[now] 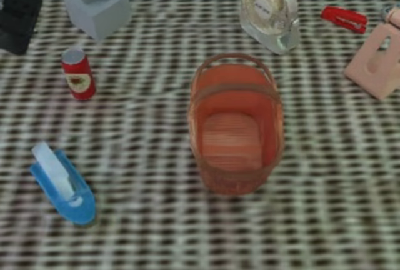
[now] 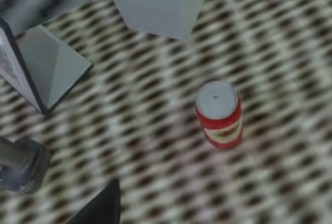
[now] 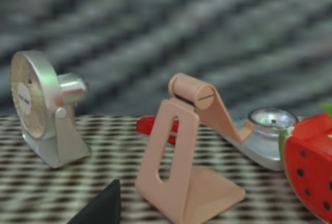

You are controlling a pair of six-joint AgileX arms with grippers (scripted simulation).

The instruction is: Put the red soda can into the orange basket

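Red soda can (image 1: 78, 74) upright, ungrasped; left gripper's finger state cannot be told — centre over can before descending toward orange basket (image 1: 235, 123).

From above I see the red soda can (image 1: 78, 74) upright at the table's left, well apart from the orange basket (image 1: 235, 124) at centre. A grey cube (image 1: 98, 6) sits behind the can, a blue dispenser (image 1: 62, 184) in front. The left arm shows.
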